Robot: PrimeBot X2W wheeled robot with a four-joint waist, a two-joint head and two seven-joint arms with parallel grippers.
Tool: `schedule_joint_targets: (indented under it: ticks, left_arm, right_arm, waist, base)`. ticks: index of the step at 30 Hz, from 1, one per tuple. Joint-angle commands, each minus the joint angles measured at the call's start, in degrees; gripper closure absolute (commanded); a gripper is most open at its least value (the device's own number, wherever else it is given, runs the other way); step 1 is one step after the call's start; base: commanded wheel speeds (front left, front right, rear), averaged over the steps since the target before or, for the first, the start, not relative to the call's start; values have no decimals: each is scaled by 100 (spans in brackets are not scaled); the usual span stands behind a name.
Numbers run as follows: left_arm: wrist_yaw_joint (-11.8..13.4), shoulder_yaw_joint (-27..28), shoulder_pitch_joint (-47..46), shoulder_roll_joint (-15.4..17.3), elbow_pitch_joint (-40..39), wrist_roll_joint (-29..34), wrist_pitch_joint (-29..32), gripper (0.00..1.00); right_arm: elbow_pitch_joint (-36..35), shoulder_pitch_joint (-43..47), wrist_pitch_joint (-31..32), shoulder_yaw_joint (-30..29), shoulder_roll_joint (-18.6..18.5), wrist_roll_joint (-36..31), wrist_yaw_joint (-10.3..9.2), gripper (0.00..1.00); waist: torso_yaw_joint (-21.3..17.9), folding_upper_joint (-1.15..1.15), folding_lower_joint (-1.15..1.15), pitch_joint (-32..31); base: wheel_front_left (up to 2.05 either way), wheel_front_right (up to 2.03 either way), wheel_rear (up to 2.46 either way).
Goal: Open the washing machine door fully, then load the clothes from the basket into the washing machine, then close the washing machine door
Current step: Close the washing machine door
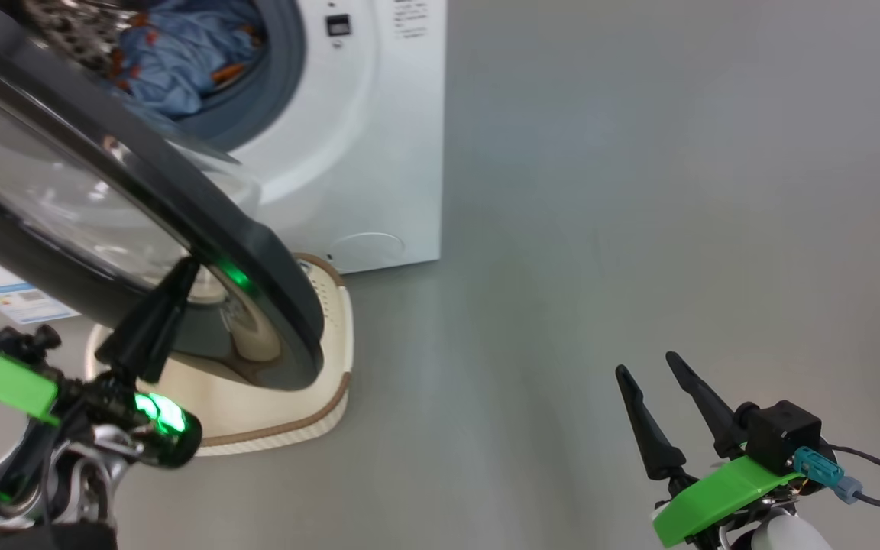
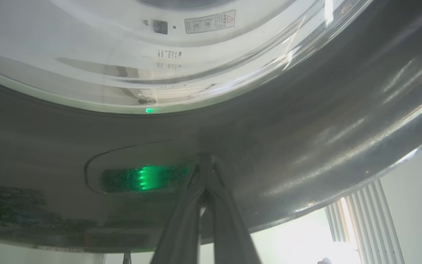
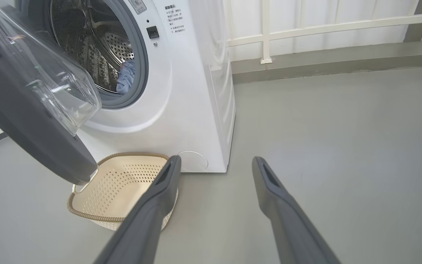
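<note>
The washing machine stands with its door swung partly out. My left gripper is shut, its tips pressed against the door's glossy black rim. Light blue clothes with orange prints lie in the steel drum. The cream basket sits on the floor below the door, with nothing in it. My right gripper is open, low at the right over bare floor.
Grey floor stretches to the right of the machine. A blue label sticker shows low at the left. A white railing and wall stand behind the machine.
</note>
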Motion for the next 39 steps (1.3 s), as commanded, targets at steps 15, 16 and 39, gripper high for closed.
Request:
schedule_joint_targets:
  ticks: [15, 16, 39]
  left_arm:
    - [-253, 158, -955, 102, 603, 309, -702, 100]
    - [-254, 163, -981, 102, 596, 335, -705, 100]
    - [-257, 251, -642, 102, 463, 683, -1154, 100]
  right_arm:
    - [-240, -319, -34, 72, 75, 29, 56, 0]
    - [-246, -328, -34, 69, 87, 25, 56, 0]
    - [-175, -254, -34, 34, 134, 40, 56, 0]
  waist:
    - [-441, 0, 0, 434]
    - [-452, 0, 0, 450]
    - [-355, 0, 0, 46]
  base:
    - [0, 0, 0]
    - [0, 0, 0]
    - [0, 0, 0]
